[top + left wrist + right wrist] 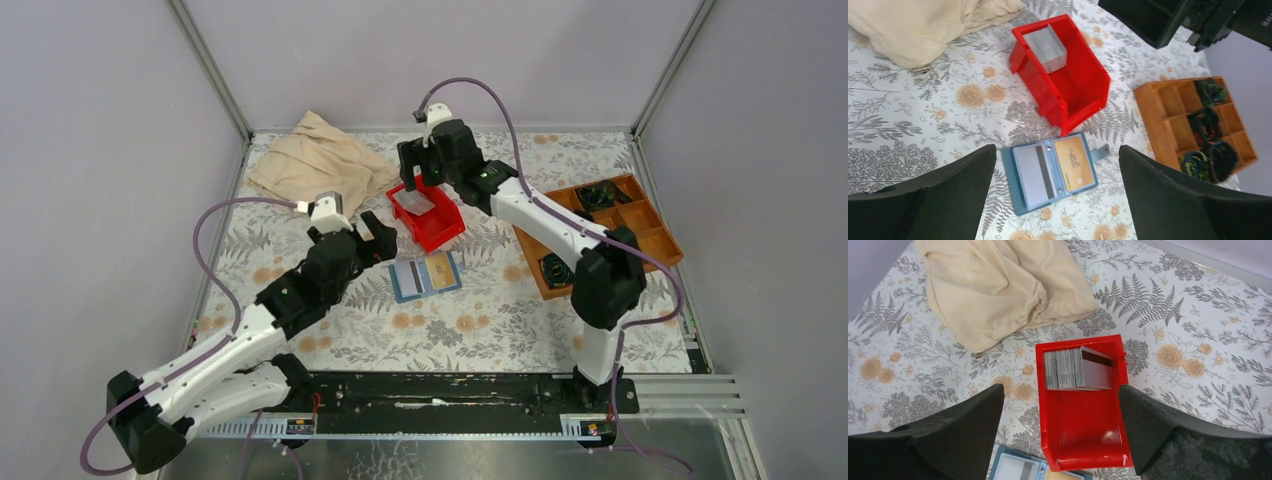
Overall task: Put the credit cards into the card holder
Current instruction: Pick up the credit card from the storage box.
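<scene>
The teal-blue card holder point(426, 275) lies open on the table in front of the red bin point(441, 229). It holds a pale grey card with a dark stripe point(1034, 176) in its left half and a gold card point(1075, 163) in its right half. A stack of silver credit cards point(1077, 368) leans in the far end of the bin; it also shows in the left wrist view point(1046, 46). My left gripper point(375, 236) is open and empty, above and left of the holder. My right gripper point(412, 172) is open and empty, above the bin.
A crumpled beige cloth point(320, 160) lies at the back left. A brown wooden compartment tray point(642, 232) with dark coiled items stands at the right. Grey walls enclose the table on three sides.
</scene>
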Controlling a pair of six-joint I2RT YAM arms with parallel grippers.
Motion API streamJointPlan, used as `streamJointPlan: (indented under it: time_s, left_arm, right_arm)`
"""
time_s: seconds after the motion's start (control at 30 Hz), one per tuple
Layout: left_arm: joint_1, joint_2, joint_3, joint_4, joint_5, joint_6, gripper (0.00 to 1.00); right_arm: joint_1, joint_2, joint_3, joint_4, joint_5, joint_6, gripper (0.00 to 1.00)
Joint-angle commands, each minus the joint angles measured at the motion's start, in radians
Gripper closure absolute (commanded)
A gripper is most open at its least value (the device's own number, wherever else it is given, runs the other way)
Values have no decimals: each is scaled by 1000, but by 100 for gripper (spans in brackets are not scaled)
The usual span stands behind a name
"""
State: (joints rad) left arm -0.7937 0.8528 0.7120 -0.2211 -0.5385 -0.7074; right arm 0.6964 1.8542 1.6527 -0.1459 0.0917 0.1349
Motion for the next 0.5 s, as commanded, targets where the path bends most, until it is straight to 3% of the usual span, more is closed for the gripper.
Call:
streamJointPlan:
  time_s: [0.0,0.27,0.47]
  left_arm:
    - [68,95,66,-3,47,1,0]
    - [219,223,101,-7,161,8,5]
    - [264,286,103,14,209,9,6]
  right_arm:
    - [8,74,82,-25,-56,-53,8]
    - [-11,235,216,-123,-27,-78,16]
    - [-51,316,273,-132,-92,-51,20]
